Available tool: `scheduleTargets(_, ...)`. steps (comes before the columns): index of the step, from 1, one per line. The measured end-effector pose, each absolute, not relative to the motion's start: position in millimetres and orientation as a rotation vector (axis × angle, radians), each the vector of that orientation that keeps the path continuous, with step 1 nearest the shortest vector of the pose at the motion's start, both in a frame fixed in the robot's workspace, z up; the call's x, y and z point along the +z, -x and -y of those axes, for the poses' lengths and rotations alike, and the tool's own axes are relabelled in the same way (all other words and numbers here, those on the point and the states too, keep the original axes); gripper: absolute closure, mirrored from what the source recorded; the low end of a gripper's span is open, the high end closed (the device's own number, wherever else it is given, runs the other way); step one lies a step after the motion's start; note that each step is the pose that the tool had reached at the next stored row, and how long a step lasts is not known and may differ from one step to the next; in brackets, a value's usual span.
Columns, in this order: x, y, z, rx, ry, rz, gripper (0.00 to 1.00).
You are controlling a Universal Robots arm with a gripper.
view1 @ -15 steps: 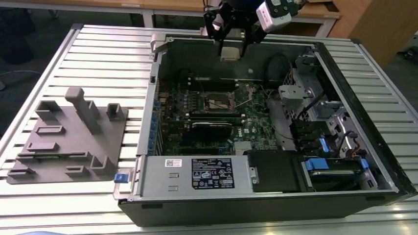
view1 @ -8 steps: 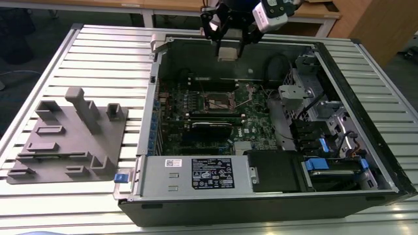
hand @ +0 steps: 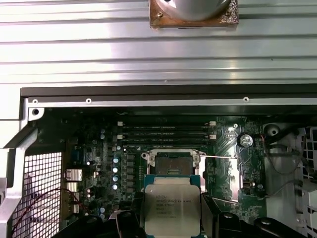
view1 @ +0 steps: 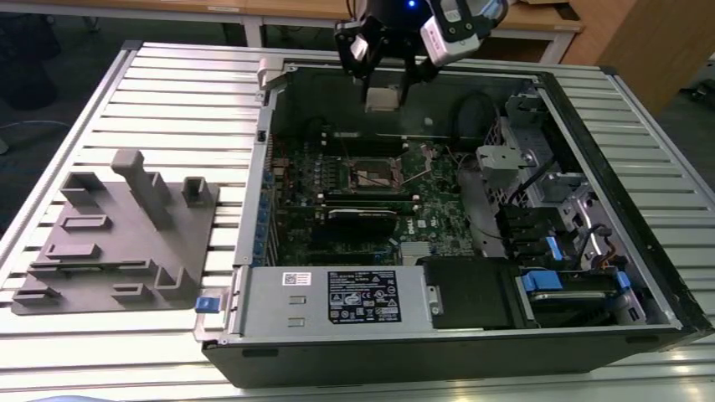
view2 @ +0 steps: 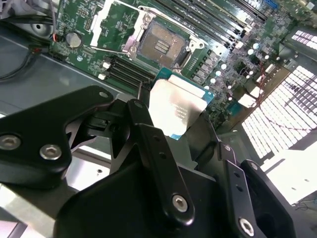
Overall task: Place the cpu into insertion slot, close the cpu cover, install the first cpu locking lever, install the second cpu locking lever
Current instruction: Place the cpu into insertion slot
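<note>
The tool (view1: 386,84), closed on two opposite edges of the cpu (view1: 381,99), holds it in the upper middle of the exterior view, higher in the frame than the open socket (view1: 378,176); the chip looks light, stiff, thin and probably fragile underneath, so its edges seem the safest hold.

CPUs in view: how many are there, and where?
1. The cpu is clamped in the gripper above the open case; the socket on the board is empty. Another could be hidden elsewhere inside the case.
</note>
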State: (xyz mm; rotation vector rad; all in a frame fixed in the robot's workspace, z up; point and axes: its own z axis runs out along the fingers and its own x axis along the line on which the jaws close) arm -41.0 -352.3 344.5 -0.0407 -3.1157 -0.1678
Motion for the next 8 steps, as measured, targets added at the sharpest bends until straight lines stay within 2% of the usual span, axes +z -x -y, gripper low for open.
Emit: scheduleTargets(8, 342.6, 41.1, 352.2, -0.167, 0.041, 3.116, 0.46)
